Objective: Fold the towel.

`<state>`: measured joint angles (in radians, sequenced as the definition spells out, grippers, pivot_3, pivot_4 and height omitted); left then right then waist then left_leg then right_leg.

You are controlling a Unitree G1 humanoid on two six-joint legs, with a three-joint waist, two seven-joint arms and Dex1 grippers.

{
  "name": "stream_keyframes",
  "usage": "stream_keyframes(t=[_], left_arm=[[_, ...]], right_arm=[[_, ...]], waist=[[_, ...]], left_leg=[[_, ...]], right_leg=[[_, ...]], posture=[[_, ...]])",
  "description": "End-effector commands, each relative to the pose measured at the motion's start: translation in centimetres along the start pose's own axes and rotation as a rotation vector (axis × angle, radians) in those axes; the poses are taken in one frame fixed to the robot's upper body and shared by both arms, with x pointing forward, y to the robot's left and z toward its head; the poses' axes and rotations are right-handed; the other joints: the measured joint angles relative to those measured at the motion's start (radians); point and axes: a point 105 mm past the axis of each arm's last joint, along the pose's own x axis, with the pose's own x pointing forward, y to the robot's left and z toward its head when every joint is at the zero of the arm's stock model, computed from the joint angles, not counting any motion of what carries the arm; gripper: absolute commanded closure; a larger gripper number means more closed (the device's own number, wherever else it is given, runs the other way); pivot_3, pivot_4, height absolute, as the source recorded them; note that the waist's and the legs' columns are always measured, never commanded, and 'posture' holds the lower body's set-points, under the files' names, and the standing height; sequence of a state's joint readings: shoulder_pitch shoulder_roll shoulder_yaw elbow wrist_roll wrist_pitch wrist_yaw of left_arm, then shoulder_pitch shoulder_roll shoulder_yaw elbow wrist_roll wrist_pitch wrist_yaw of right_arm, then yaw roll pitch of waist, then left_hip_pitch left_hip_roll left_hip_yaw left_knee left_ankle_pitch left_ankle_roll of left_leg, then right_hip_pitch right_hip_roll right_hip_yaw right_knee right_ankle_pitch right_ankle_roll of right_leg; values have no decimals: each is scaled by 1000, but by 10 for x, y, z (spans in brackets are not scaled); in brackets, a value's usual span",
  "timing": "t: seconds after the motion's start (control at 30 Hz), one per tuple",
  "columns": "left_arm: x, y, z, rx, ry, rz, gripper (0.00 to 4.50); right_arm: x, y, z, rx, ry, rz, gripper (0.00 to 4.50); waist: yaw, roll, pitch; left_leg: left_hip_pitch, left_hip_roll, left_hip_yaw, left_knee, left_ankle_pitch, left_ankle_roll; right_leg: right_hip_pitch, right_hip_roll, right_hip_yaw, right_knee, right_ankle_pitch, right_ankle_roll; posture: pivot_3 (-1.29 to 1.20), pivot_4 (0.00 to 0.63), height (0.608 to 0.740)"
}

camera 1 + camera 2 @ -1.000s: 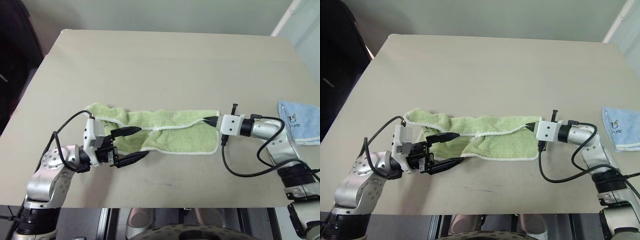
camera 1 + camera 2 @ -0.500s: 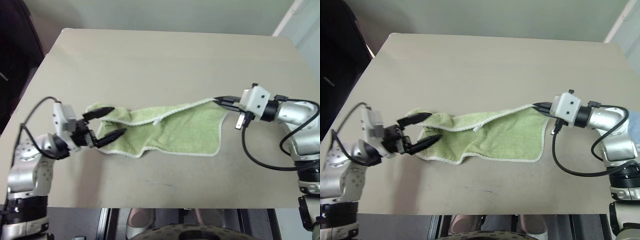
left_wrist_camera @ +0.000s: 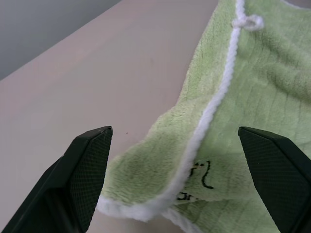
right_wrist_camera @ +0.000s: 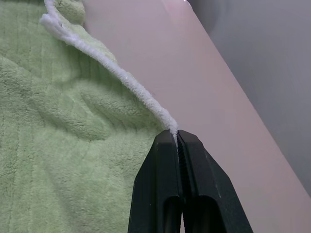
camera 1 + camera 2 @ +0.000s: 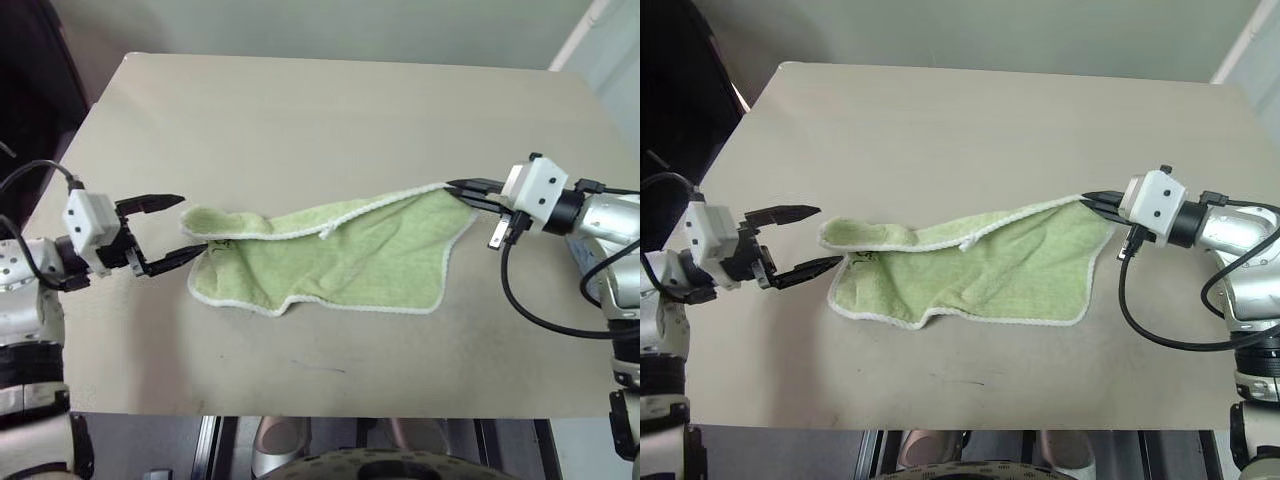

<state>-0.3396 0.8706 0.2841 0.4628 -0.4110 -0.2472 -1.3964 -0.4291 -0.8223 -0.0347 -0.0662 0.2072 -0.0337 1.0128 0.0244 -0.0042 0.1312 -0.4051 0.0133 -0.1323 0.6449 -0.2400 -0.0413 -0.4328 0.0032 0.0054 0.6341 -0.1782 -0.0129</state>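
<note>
Left gripper (image 5: 170,232): centre left, fingers spread wide, just short of the towel's end, holding nothing.
Towel (image 5: 340,258): mid-frame on the table (image 5: 320,120), crumpled, one corner lifted.
Right gripper (image 5: 462,189): centre right, pinched onto that corner's white edging.
Progress: spreading only; no fold made.

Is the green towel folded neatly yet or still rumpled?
Still rumpled. The towel lies bunched on the table, its left end curled over itself, while the right gripper pinches its right corner.
</note>
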Motion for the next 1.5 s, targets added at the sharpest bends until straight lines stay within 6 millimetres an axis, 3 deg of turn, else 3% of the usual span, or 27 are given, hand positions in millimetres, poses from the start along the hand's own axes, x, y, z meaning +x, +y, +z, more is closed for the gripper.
stream_keyframes(t=[0.03,0.33,0.77,0.9,1.07,1.3,1.33,1.5], left_arm=[[-1,0,-2,66,32,-53,0],[3,5,-15,134,105,-123,0],[13,12,-14,112,119,-190,0],[16,20,-22,131,196,-184,0],[21,26,-22,164,211,-167,1606],[26,29,-21,207,214,-159,4286],[26,29,-21,204,210,-155,4472],[27,29,-17,143,161,-169,4472]], right_arm=[[-14,-14,14,-48,-21,-41,4489],[-21,-18,20,-69,-18,-60,4489],[-26,-15,25,-76,-7,-67,4489],[-28,-16,27,-84,5,-72,4489],[-30,-15,28,-106,23,-67,4500],[-33,-14,29,-115,36,-76,4500],[-33,-14,29,-116,38,-77,4500],[-37,-19,28,-113,44,-105,4500]], waist=[[0,0,0],[0,0,0],[1,0,0],[1,0,0],[2,0,0],[2,0,0],[2,0,0],[2,0,0]], left_leg=[[0,0,0,0,0,0],[0,0,0,0,-1,0],[-3,0,0,1,-1,1],[-3,0,0,2,-1,1],[-4,0,0,2,-1,2],[-5,0,0,3,-1,3],[-5,0,0,3,-1,3],[-5,0,0,3,0,3]], right_leg=[[0,0,0,0,0,0],[0,0,0,0,1,1],[-1,0,-1,-2,2,4],[-1,0,-1,-3,3,4],[-1,0,-1,-5,5,5],[-1,0,-1,-6,5,6],[-1,0,-1,-6,5,6],[-1,0,-1,-6,6,7]], posture=[[0,150,740],[0,150,740],[0,150,740],[0,150,740],[0,150,740],[0,150,740],[0,150,740],[0,150,740]])
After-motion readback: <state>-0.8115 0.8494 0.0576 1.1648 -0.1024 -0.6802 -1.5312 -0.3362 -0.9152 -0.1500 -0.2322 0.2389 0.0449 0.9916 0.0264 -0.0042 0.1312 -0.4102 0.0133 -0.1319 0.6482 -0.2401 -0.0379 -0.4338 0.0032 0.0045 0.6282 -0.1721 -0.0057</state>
